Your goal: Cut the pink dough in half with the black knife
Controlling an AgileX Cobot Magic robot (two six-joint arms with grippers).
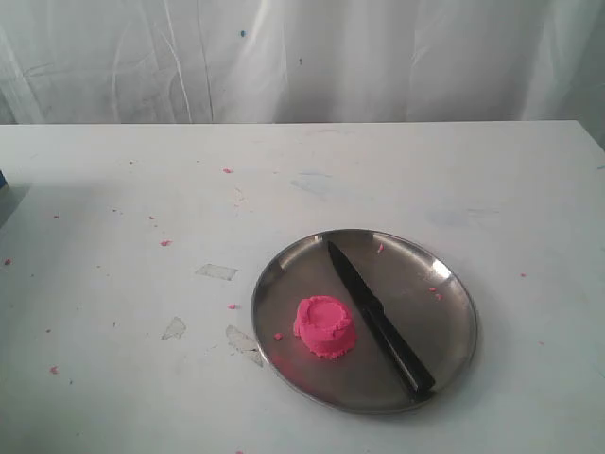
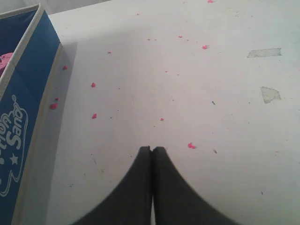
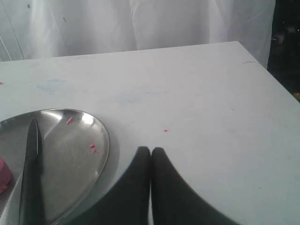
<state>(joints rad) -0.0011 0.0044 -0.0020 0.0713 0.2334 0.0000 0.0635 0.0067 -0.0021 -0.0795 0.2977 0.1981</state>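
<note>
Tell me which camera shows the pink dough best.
The exterior view: the whole pink dough sits on the plate beside the black knife. The right wrist view catches only its edge; the left wrist view misses it.

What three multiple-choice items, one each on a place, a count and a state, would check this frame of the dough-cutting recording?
1. Where does the black knife lie?
A. On the metal plate, right of the pink dough in the exterior view
B. On the bare table left of the plate
C. In the blue box

2. How many pieces is the pink dough in?
A. One whole mound
B. Two halves
C. Four quarters

3. How do the fingers of the right gripper stand?
A. Wide open
B. Pressed together, holding nothing
C. Clamped on the knife handle

Answers:
1 A: the knife lies slantwise across the plate, beside the mound.
2 A: the mound shows no cut; only tiny crumbs lie around.
3 B: the right wrist view shows the two dark tips meeting above the table, with the knife apart on the plate.
</note>
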